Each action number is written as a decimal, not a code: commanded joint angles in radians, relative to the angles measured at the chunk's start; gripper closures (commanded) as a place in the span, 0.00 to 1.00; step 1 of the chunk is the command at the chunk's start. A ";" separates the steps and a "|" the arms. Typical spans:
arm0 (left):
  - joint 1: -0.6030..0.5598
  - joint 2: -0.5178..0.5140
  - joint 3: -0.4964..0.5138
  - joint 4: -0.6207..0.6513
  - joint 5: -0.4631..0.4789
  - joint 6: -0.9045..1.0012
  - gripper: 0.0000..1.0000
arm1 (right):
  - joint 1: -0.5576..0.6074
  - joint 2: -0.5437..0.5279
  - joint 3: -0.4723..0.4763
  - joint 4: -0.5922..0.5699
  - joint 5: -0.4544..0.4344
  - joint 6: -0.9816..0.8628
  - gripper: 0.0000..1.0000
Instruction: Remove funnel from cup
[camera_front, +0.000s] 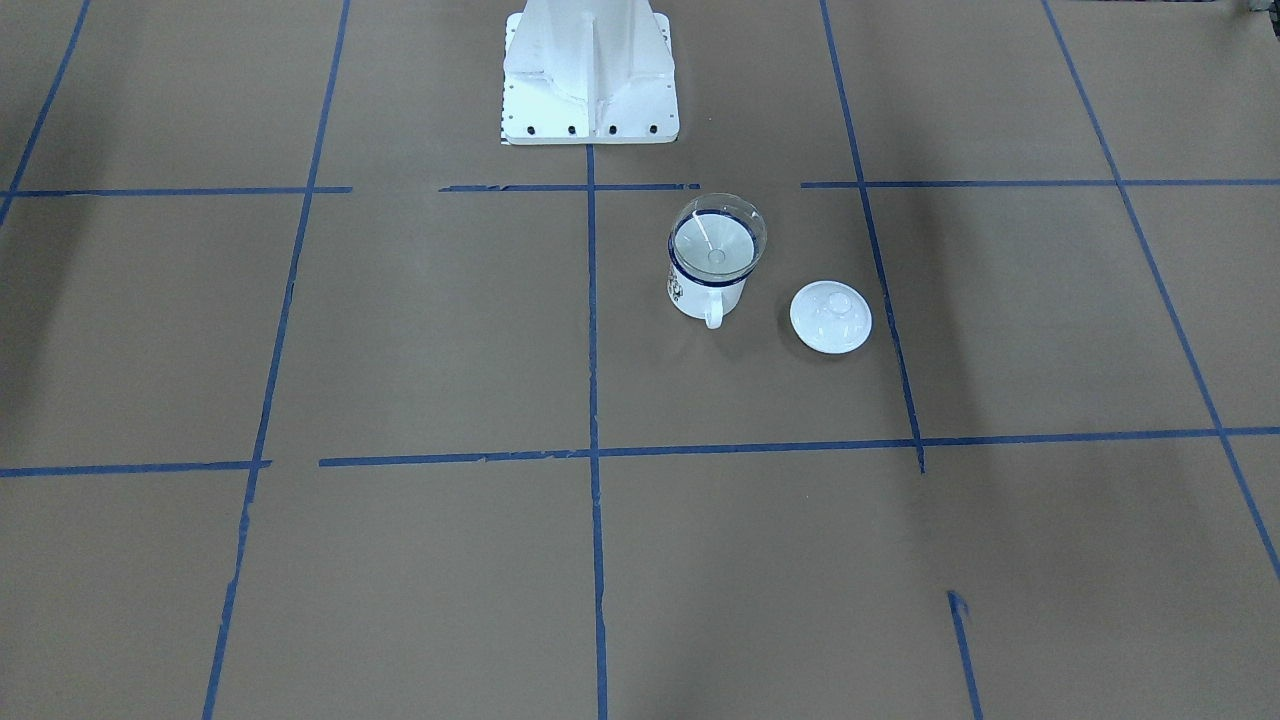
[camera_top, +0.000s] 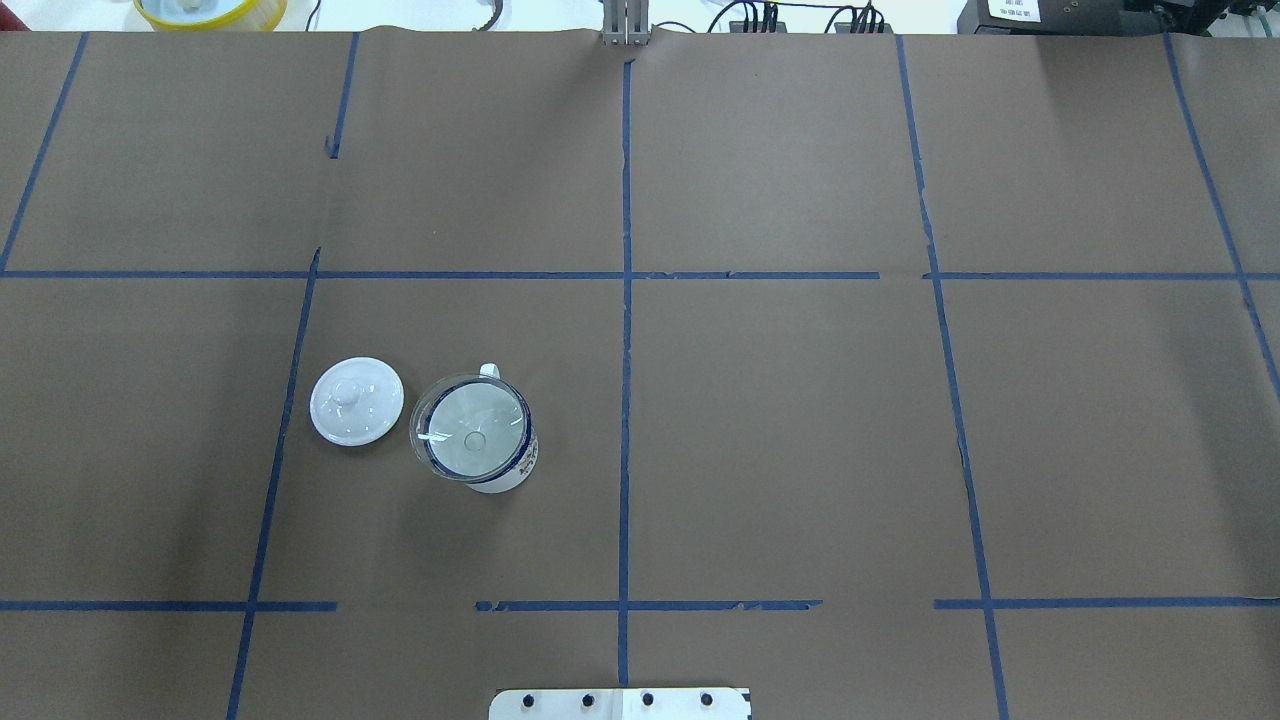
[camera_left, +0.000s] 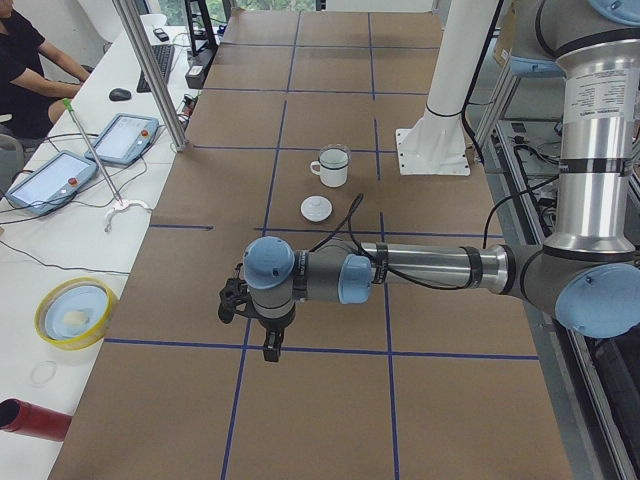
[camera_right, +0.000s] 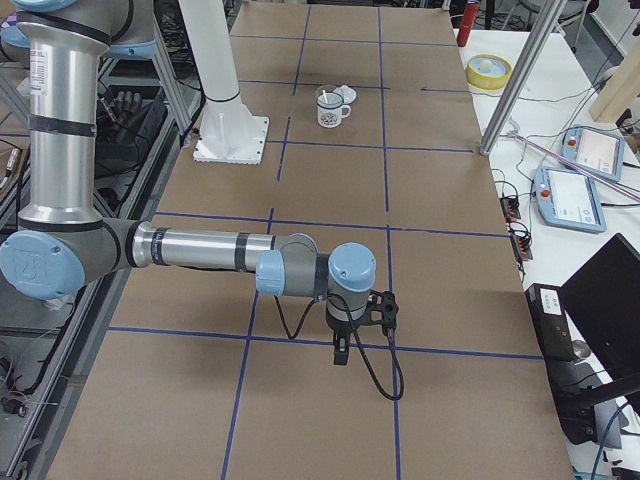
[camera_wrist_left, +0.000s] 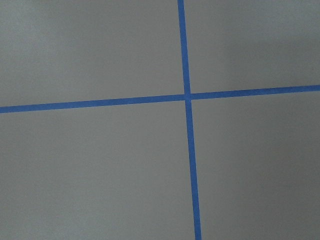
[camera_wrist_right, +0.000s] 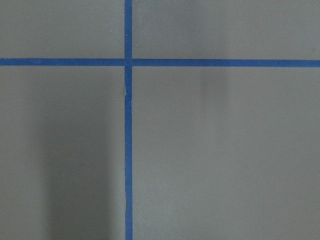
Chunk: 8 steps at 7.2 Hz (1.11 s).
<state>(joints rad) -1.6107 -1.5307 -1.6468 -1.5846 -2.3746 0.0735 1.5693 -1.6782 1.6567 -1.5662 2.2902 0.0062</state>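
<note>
The white cup with a dark blue rim stands upright on the brown table, handle toward the operators' side. The clear funnel sits in its mouth, spout down. Both also show in the overhead view, the cup and the funnel, left of the centre line. Both grippers show only in the side views: the left gripper and the right gripper hang over the table's two ends, far from the cup. I cannot tell whether they are open or shut. The wrist views show only table and blue tape.
A white round lid with a knob lies beside the cup, also in the overhead view. A white post stands behind the cup. A yellow bowl, teach pendants and an operator are off the table.
</note>
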 joint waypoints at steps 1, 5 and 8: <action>0.000 -0.002 -0.005 -0.002 0.005 0.005 0.00 | 0.000 0.000 0.000 0.000 0.000 0.000 0.00; 0.000 -0.031 -0.030 0.001 0.005 -0.004 0.00 | 0.000 0.000 0.000 0.000 0.000 0.000 0.00; 0.044 -0.090 -0.239 0.011 0.008 -0.272 0.00 | 0.000 0.000 0.000 0.000 0.000 0.000 0.00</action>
<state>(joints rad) -1.5966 -1.5936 -1.7968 -1.5754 -2.3678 -0.0690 1.5693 -1.6782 1.6567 -1.5662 2.2902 0.0061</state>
